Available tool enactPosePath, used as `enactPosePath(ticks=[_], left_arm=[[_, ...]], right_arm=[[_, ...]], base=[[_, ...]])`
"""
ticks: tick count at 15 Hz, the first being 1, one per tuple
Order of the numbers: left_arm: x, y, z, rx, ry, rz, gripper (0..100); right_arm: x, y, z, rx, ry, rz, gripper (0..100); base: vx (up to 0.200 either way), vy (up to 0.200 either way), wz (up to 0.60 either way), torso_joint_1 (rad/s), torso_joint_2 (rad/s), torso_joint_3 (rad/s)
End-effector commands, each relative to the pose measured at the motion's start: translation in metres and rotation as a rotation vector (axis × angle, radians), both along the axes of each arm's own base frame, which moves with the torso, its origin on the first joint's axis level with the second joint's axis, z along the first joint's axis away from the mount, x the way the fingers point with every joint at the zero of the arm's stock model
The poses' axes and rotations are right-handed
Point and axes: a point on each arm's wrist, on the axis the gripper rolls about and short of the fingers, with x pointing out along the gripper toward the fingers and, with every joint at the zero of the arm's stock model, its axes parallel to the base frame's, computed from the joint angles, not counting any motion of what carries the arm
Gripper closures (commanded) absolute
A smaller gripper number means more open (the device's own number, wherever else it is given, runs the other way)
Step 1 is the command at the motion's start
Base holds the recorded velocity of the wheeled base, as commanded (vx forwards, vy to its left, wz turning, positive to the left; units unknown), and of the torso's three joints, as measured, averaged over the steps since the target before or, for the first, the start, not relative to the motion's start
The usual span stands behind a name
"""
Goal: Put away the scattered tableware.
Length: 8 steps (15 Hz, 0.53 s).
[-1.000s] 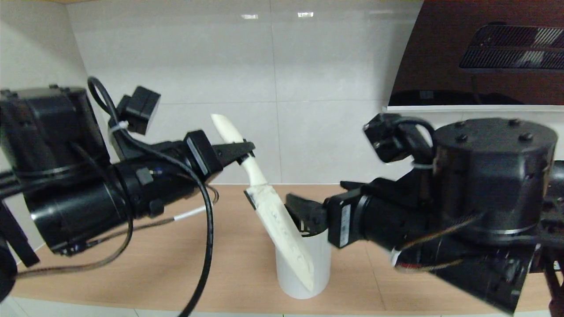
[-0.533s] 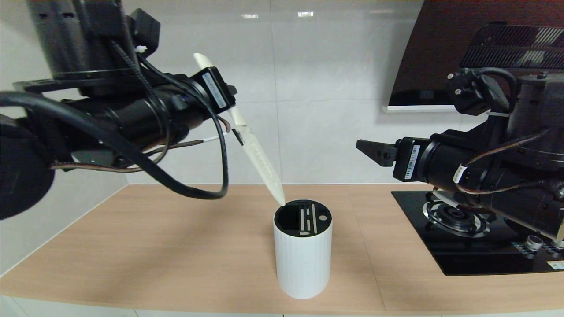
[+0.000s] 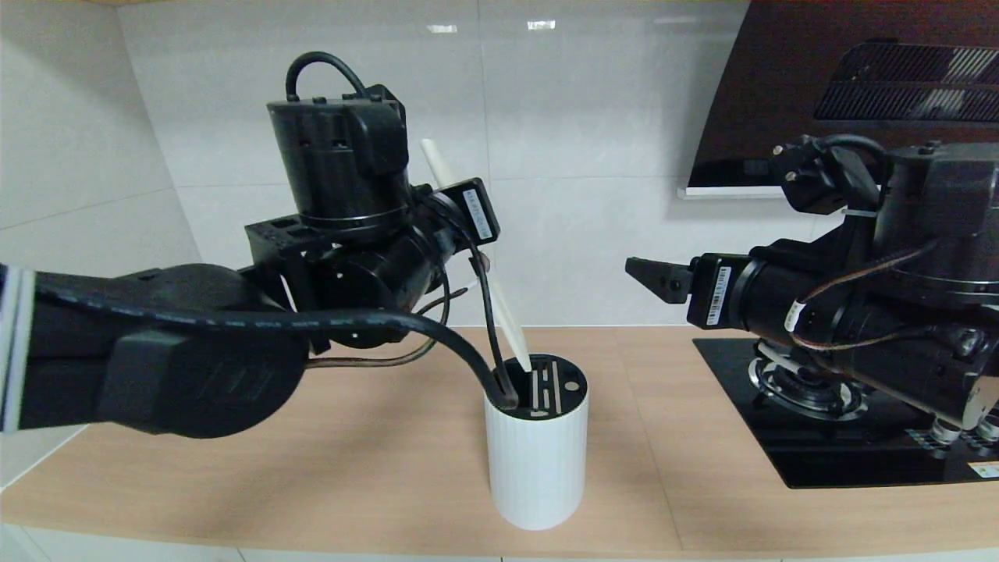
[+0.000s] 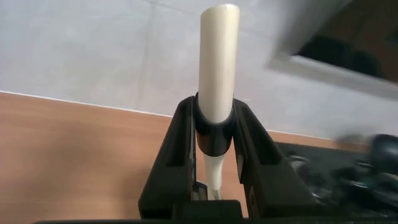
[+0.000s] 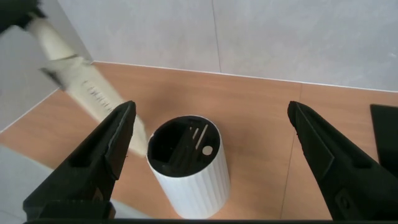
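Moved since before, cream knife tilts, tip at slotted top of white holder, handle clamped by left gripper; right gripper jaws wide apart, empty.

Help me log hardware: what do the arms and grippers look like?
Left arm and right arm are black with cylindrical joints. Left gripper and right gripper have black wedge-shaped fingers. White barcode labels mark the wrists; black cables loop outside.
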Motion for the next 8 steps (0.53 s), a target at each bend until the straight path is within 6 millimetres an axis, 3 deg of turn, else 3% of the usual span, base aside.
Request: enactPosePath(ticks=[1,5,8], left_arm=[[0.005,-0.008,-0.029,0.094,-0.002,0.000,100],[0.014,-0.016,-0.048,0.168,-0.074,0.051,100],[0.016,-0.018,-0.051,0.180,-0.092,0.072,100]], right_arm=[[0.001,0.001,-0.002,-0.005,0.006,0.000,0],[0.002,0.002,-0.004,-0.010,0.012,0.000,0],[0.003,0.002,-0.005,-0.011,0.013,0.000,0]], base=[[0.000,0.000,0.00,0.000,0.00,0.000],[0.000,0.000,0.00,0.000,0.00,0.000],[0.000,0.000,0.00,0.000,0.00,0.000]])
